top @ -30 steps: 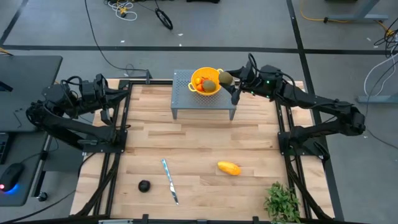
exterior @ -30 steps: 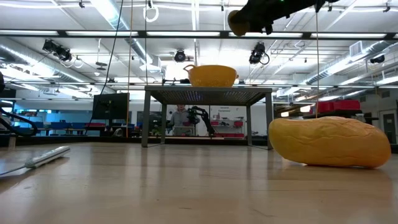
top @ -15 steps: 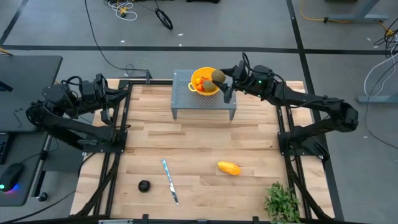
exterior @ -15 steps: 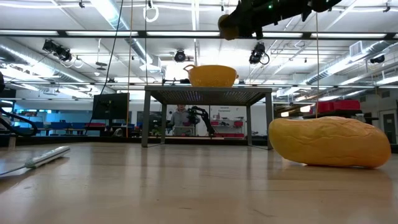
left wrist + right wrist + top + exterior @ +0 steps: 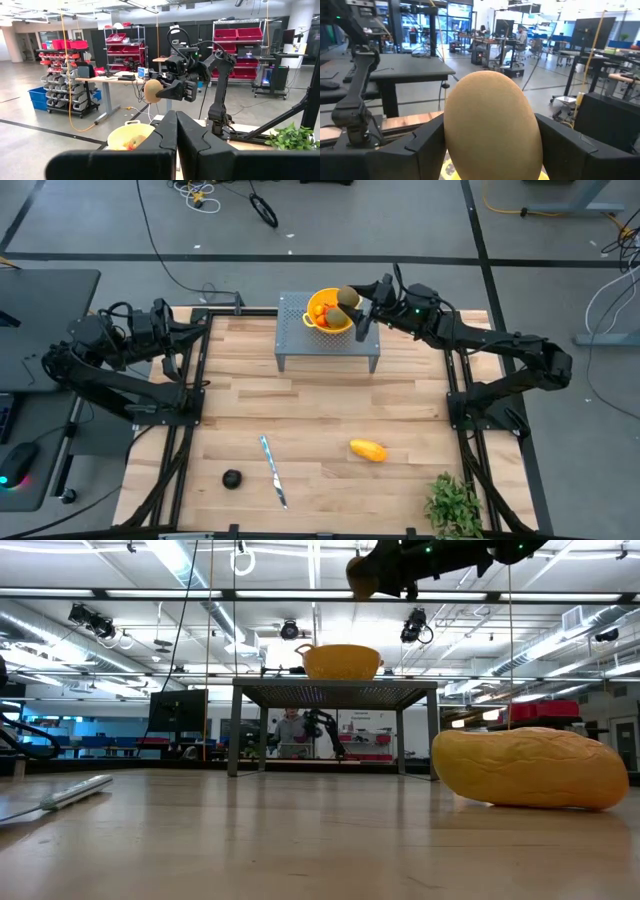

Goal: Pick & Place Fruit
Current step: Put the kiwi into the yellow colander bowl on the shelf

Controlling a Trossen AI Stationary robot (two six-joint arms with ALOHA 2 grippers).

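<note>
My right gripper [image 5: 352, 302] is shut on an olive-green oval fruit [image 5: 492, 120] and hovers above the right rim of the yellow bowl [image 5: 328, 320]. The bowl stands on a grey perforated stand [image 5: 300, 340] at the table's far edge and holds tiny orange-red pieces [image 5: 319, 310]. In the low view the held fruit [image 5: 362, 576] hangs well above the bowl [image 5: 342, 661]. A yellow-orange oblong [image 5: 368, 450] and a dark round fruit [image 5: 232, 478] lie on the table near its near edge. My left gripper [image 5: 176, 145] is shut and waits at the table's left edge. My right gripper pinches the olive-green oval across its middle, one finger [image 5: 427, 142] on each flank of the fruit [image 5: 470, 150]. The fingers come at it level, from the table's right side. The fruit is lifted clear, above the bowl.
A slim silver knife [image 5: 273, 470] lies between the dark fruit and the oblong. A leafy green plant [image 5: 455, 505] sits at the near right corner. Black frame rails [image 5: 195, 380] run along both sides of the table. The middle of the wooden top [image 5: 320, 405] is bare.
My right gripper has moved toward the table's left edge, carrying the olive-green oval a short way over the bowl's right rim, staying shut on it. The height has stayed about the same.
</note>
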